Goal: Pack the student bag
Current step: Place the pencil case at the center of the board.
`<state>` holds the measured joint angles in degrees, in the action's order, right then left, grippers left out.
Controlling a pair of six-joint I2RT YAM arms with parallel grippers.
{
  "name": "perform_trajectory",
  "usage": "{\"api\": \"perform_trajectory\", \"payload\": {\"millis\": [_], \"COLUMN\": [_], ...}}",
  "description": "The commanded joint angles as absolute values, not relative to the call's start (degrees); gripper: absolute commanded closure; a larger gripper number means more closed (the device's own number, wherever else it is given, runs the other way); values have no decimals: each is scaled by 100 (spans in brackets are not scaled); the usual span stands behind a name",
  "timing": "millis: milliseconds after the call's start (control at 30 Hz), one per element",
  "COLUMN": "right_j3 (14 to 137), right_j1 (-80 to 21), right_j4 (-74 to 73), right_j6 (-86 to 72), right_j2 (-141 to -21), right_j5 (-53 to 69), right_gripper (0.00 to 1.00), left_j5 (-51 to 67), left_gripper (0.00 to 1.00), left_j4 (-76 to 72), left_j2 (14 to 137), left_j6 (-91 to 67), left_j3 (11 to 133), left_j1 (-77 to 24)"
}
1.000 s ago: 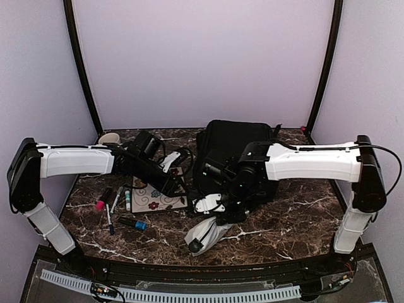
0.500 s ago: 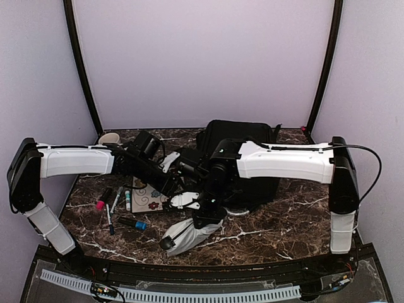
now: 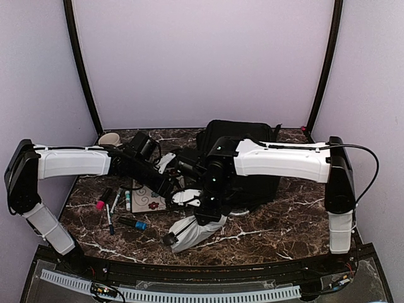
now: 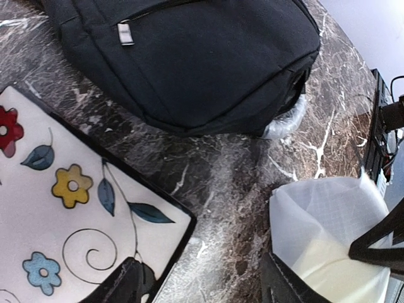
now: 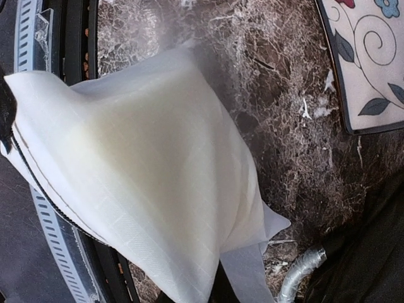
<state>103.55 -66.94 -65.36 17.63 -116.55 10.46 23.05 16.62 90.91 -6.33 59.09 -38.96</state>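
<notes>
**Pouch pinched at the bag's near-left corner**

- The student bag [image 3: 243, 140] lies flat at the back of the table [image 3: 290, 221], right of centre. The right arm crosses over its front part.
- The right pincer [image 3: 204, 216] sits just off the bag's near-left corner, pressed together on the top of a white pouch [image 3: 191, 232]. The pouch hangs down and toward the table's near edge. Seen from the right wrist, it is translucent with a faint grid weave and a dark zip line along one edge.
- The left pincer [image 4: 202, 285] is spread with nothing between its fingers. It hovers left of the bag, over bare marble at the corner of the flowered pad [image 3: 150, 199].
- The flowered pad lies flat just left of the bag, apart from it.
- The markers [image 3: 117, 201] are scattered further left of the bag, beyond the pad. One has a pink cap and one a blue cap.
</notes>
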Motion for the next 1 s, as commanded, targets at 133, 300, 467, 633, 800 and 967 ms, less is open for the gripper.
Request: {"api": "perform_trajectory", "payload": {"millis": [133,300,467,633,800,967], "right_j3": [10710,10261,9951,9764,9498,9179], "right_j1": [-6378,-6347,-6353,-6384,-6563,-6815], "right_j4": [-6576,-5996,-5736,-5617,-5362,-4949], "right_j6": [2144,2911,3227,3480,3636,3652], "right_j2": [-11725,-11256,-11187,-11344,-11527,-11668], "right_j5": [1490,2005,1767,1599,1233,894], "right_gripper": [67,32,0,0,0,0], "left_j5": [2141,2134,2088,2082,2080,2039], "left_gripper": [35,35,35,35,35,35], "left_j4": [1664,1677,1611,1556,1542,1521], "left_j2": [8889,8812,8704,8666,8632,8576], "left_j6": [-586,-555,-553,-553,-560,-558], "left_j3": [5956,5872,5747,5690,5655,5597], "left_j1": [-3768,-3765,-3762,-3744,-3744,-3741]}}
